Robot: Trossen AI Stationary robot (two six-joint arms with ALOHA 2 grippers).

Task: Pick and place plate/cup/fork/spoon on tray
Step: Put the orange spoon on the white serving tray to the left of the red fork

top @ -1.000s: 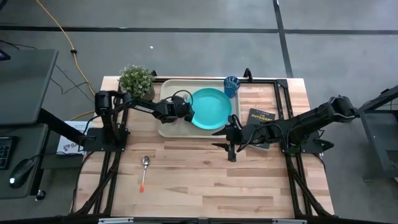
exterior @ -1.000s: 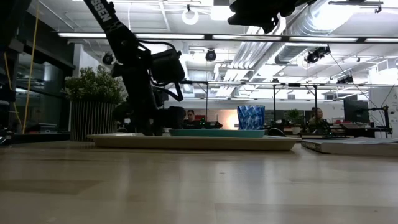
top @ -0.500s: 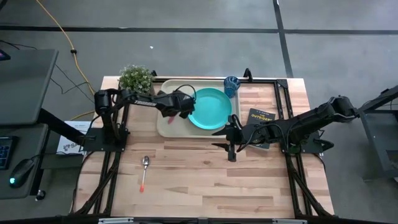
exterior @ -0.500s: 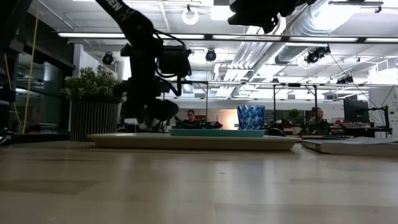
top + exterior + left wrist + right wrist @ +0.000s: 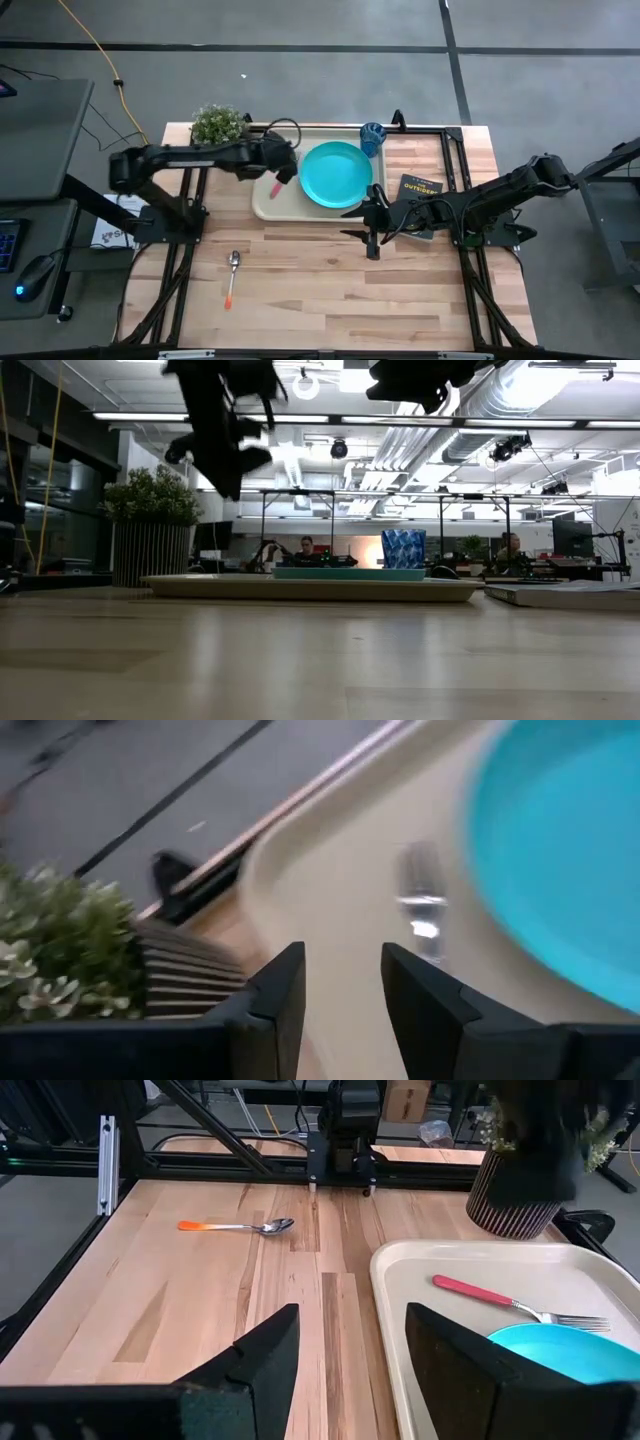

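The left gripper [image 5: 283, 168] hangs above the left end of the tray [image 5: 268, 205], raised clear of it; its two dark fingers [image 5: 275, 1005] stand a narrow gap apart and hold nothing. In the low view it is a dark, blurred shape [image 5: 222, 430] high above the tray's left end. The right gripper [image 5: 372, 228] waits over the wooden table [image 5: 330, 290], just off the tray's near right corner, its blocky fingers [image 5: 262, 1352] spread wide and empty.

The tray is cream, rectangular, with rounded corners and a raised rim, and lies along the table's far edge. The round, smooth turquoise plate [image 5: 336, 174] with a shallow rim lies on its right half. The fork [image 5: 520, 1305] lies on the tray's left part, beside the plate; its red-pink handle points away from the plate and its metal tines point to the tray's far side, just clear of the plate's rim. In the high view only the handle [image 5: 274, 188] shows. The translucent blue cup [image 5: 372, 134] stands upright at the tray's far right corner. The spoon [image 5: 232, 275], metal bowl and thin orange handle, lies on the bare planks toward the table's near left.

A potted plant [image 5: 219, 124] in a ribbed pot stands at the table's far left corner. A dark book [image 5: 419, 190] lies right of the tray, partly covered by the right arm.
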